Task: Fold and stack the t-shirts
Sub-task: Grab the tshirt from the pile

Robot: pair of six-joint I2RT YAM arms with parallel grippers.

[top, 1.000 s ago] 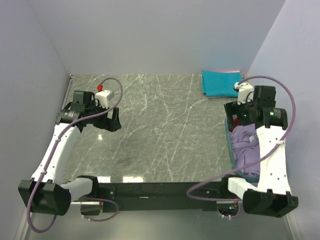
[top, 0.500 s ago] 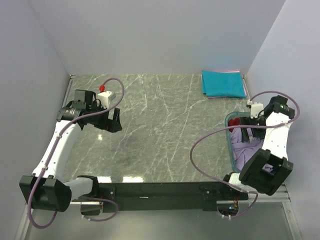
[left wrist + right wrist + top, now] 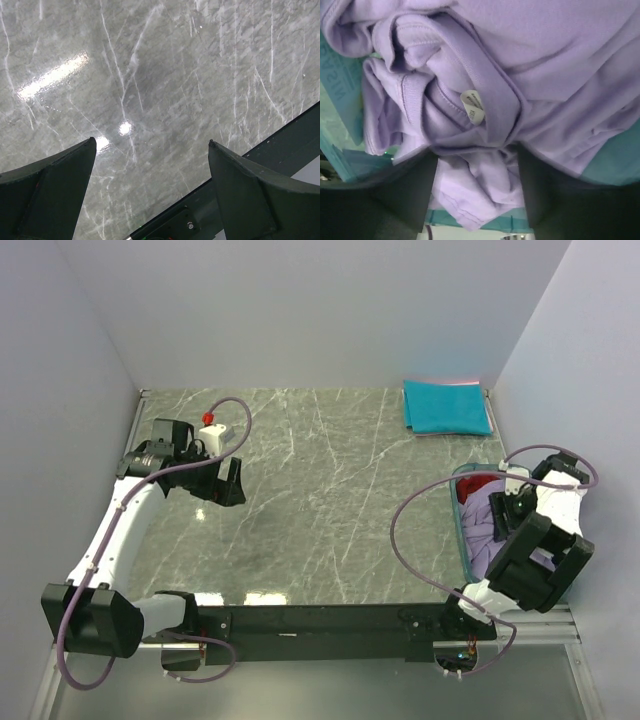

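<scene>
**Top external view.** Step in hand: taking the first loose shirt from the bin [image 3: 461, 530] at the right edge of the table [image 3: 330, 490]. One teal t-shirt [image 3: 446, 407] already lies folded at the far right corner. The lavender t-shirt [image 3: 484, 522] sits crumpled in the bin, with the dark red t-shirt [image 3: 479, 487] showing at the bin's far end. The right arm is bent down over the bin, and its right gripper [image 3: 499, 508] is down at the lavender cloth. The left gripper [image 3: 228, 483] hangs over the left part of the table, well apart from every shirt.

**Left wrist view.** The left gripper [image 3: 150, 190] stands wide, both fingers [image 3: 50, 190] clear, with bare marble below. Nothing is held.

**Right wrist view.** The right gripper [image 3: 476, 167] straddles a bunched fold of the lavender t-shirt [image 3: 545, 60], just below the collar and its white label [image 3: 473, 106]. The cloth fills the gap between the fingers [image 3: 405, 192]. The jaws stand fairly wide; whether the pads already bite the fold cannot be told. Bin wall [image 3: 615, 155] shows at both sides.

**Next move, as judged.** Close on the fold, lift clear of the bin wall, carry the shirt to the open marble, and bring the left gripper across for spreading.
</scene>
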